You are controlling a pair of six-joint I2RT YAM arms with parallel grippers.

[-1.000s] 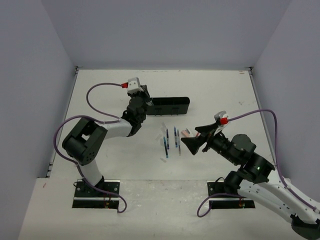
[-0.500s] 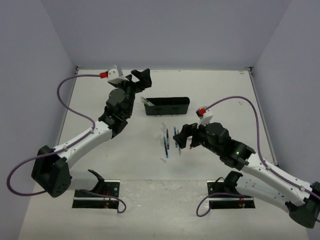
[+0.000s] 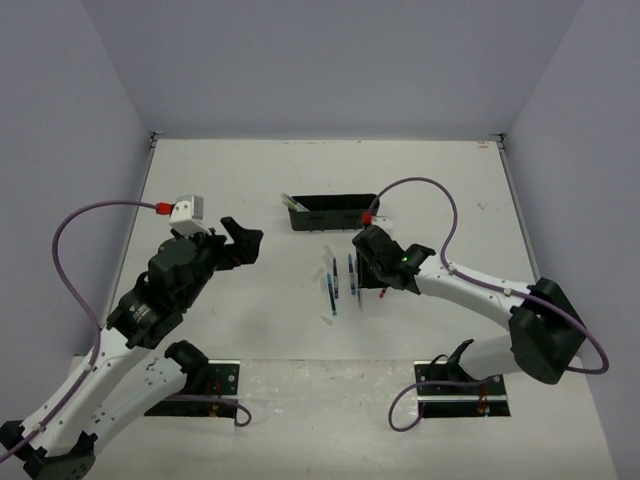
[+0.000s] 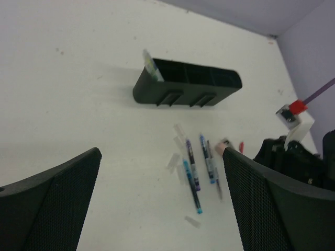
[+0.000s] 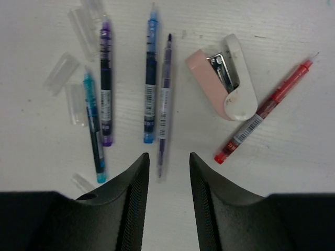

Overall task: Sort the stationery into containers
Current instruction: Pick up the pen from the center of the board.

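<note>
Purple-tipped clear thin pen (image 5: 164,104) on the white table (image 5: 293,183), long axis near-to-far, near end between the part-open, unclamped jaws of the right gripper (image 5: 168,157) overhead; left gripper (image 4: 161,154), jaws wide apart, well off left.

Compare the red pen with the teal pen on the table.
Colour: the red pen has a red barrel; the teal pen is teal with a dark middle. Pose: the red pen lies slanted; the teal pen runs parallel to the other pens. Place, right wrist view: the red pen lies right of the pink-white piece; the teal pen lies left among clear caps. Both lie flat on the table.
</note>
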